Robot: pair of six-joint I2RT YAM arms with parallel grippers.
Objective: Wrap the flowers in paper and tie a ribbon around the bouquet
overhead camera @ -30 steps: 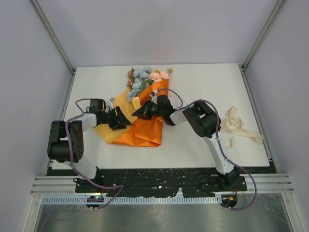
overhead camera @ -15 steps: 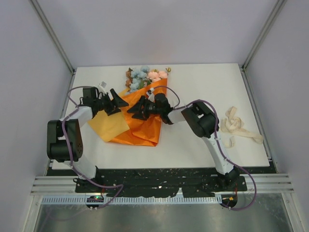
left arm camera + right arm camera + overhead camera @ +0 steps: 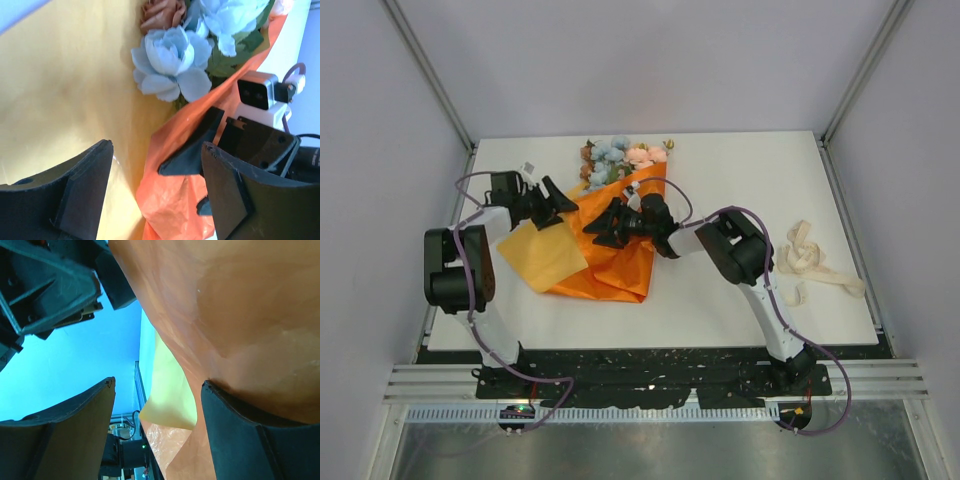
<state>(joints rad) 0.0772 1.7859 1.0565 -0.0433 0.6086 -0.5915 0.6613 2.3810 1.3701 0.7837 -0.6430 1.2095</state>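
Top view: the paper (image 3: pixel 620 268) lies left of centre on the surface (image 3: pixel 740 180), folded loosely into an open cone that widens toward the lower part of the frame. One paler yellow flap (image 3: pixel 542 255) is spread flat at lower left.

Contents of the cone: the flowers (image 3: pixel 620 158). The blue, pink and peach blooms stick out past the paper's upper edge; the stems are hidden under the orange fold.

Your left hand (image 3: pixel 558 205) sits at the upper left edge of the paper, above the yellow flap. In the left wrist view its fingers (image 3: pixel 85 190) stand apart with nothing between them. A blue bloom (image 3: pixel 172 60) lies ahead of them, against the yellow inner face of the paper.

Your right hand (image 3: pixel 600 222) is over the middle of the cone, pointing left toward the left hand and close to it. Its fingers (image 3: pixel 235 440) are also apart. In the right wrist view the orange sheet hangs just at the tip of the right-side finger; contact cannot be told.

The ribbon (image 3: pixel 810 262) lies in loose loops at the right of the surface, well apart from the paper.
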